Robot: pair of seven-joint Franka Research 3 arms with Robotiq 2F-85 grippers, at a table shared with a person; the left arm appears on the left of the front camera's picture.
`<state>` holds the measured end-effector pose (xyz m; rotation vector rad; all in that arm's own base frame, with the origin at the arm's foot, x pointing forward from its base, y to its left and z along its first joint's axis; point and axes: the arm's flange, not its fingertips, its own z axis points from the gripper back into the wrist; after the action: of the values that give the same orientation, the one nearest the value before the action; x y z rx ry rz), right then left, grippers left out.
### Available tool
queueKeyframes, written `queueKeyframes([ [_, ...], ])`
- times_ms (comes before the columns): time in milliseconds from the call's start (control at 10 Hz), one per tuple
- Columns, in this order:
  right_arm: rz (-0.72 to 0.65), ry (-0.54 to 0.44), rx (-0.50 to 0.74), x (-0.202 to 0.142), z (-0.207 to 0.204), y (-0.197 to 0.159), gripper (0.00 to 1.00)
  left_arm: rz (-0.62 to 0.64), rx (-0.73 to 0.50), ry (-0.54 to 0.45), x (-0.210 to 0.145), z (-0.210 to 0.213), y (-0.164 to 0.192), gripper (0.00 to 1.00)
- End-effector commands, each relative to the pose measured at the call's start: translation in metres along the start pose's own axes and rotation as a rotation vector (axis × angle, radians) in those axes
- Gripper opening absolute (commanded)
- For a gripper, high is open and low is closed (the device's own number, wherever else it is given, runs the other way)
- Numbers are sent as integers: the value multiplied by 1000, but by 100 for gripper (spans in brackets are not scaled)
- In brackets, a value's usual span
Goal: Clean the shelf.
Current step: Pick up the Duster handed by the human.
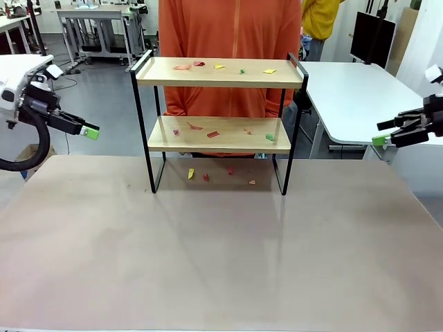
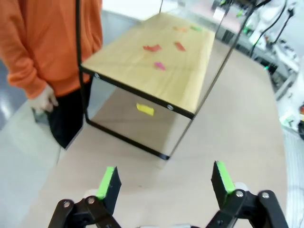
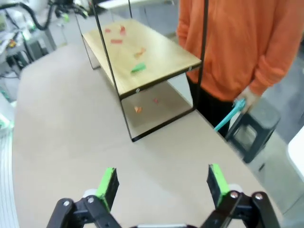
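The shelf (image 1: 220,72) stands at the far middle of the table, two light wooden boards in a thin black frame. Small coloured paper scraps (image 1: 212,133) lie on both boards and on the table under it. My left gripper (image 1: 88,131) hovers off the table's left edge, well left of the shelf, open and holding nothing (image 2: 165,183). My right gripper (image 1: 382,133) hangs off the right edge, also open with nothing between its fingers (image 3: 161,183). In the left wrist view the lower board (image 2: 156,61) lies ahead; the right wrist view shows that board (image 3: 142,57) from the other end.
A person in an orange top (image 1: 228,28) stands right behind the shelf, holding a teal tool (image 3: 230,114) beside a dark stool (image 3: 251,133). A white table (image 1: 353,97) stands at the back right. The brown tabletop (image 1: 221,249) spreads wide before the shelf.
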<state>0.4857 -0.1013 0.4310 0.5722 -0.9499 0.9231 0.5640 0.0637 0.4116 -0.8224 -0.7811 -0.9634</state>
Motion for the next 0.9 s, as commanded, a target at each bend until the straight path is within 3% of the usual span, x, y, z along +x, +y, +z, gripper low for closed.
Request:
queueKeyframes([
  [0,79,-96,65,-19,-15,-43,100,-148,-33,-175,-5,7,19,100],
  [200,135,-195,111,-33,-23,-70,100,-256,-41,-305,-17,12,31,100],
  [500,136,-296,135,-47,-31,-94,100,-354,-50,-364,-27,10,33,100],
  [800,109,-329,154,-54,-38,-105,100,-355,-75,-372,-35,9,31,100],
])
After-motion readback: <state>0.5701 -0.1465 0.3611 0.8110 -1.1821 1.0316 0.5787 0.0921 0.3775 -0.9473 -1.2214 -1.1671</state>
